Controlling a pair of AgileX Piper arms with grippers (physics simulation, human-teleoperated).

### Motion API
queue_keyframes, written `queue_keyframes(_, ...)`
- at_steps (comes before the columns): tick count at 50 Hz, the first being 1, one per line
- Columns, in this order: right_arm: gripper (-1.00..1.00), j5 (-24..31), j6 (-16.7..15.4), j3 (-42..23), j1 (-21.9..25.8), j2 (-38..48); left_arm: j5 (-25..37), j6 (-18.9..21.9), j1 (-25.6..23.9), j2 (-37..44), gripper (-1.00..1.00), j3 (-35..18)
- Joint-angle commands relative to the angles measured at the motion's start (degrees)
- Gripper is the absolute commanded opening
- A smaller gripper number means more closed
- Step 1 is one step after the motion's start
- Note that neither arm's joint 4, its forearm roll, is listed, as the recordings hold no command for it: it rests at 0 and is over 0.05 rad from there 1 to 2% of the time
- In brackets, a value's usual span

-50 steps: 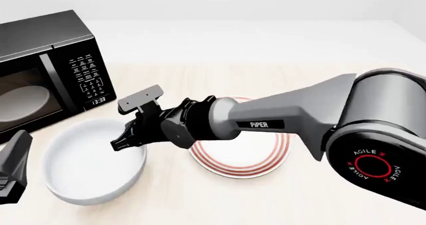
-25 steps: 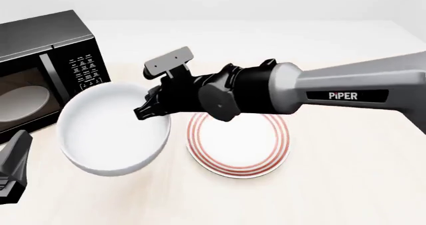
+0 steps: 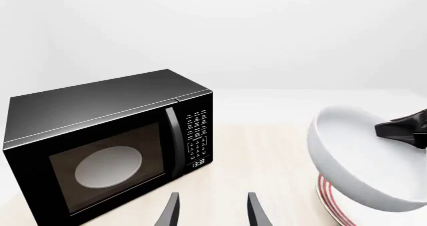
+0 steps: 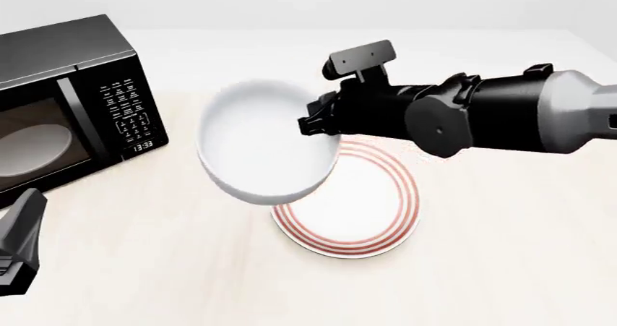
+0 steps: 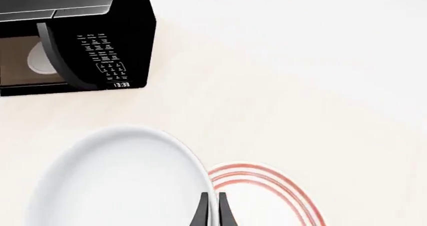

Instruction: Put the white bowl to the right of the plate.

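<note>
While the right claw (image 4: 318, 126) pinches the white bowl (image 4: 262, 149) by its rim, the bowl hangs tilted above the surface (image 4: 501, 268), overlapping the red-ringed plate's (image 4: 362, 214) left edge, right of the microwave (image 4: 68, 102). The left claw (image 3: 212, 213) stands open.

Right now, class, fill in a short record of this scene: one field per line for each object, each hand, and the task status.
white bowl: lifted off the table, tilted, overlapping the plate's left edge in the front view
plate: flat on the table, red rings visible
right hand: shut on the white bowl's rim
left hand: open, holding nothing, pointing toward the microwave
microwave: black, at the table's left, door closed
task status: bowl not yet to the right of the plate
</note>
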Motion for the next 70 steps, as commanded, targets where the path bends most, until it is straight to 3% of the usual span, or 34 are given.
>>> queue_keyframes(1, -1.00, -2.6, 0.5, 5.5, -6.2, -5.2, 0.0, 0.0, 0.0, 0.0, 1.00, 0.0)
queue_keyframes(8, -1.00, -2.5, -0.9, 7.3, -11.6, -7.1, 0.0, 0.0, 0.0, 0.0, 1.00, 0.0)
queue_keyframes(27, -1.00, -6.5, 0.7, 15.2, -23.4, -11.7, 0.0, 0.0, 0.0, 0.0, 1.00, 0.0)
queue_keyframes(33, -1.00, -6.0, -0.1, 17.2, -27.4, -14.5, 0.0, 0.0, 0.0, 0.0, 1.00, 0.0)
queue_keyframes(45, -1.00, -4.8, -1.1, 20.9, -33.6, -19.4, 0.0, 0.0, 0.0, 0.0, 1.00, 0.0)
queue_keyframes(70, -1.00, -10.6, -0.5, 28.0, -44.5, -18.6, 0.0, 0.0, 0.0, 0.0, 1.00, 0.0)
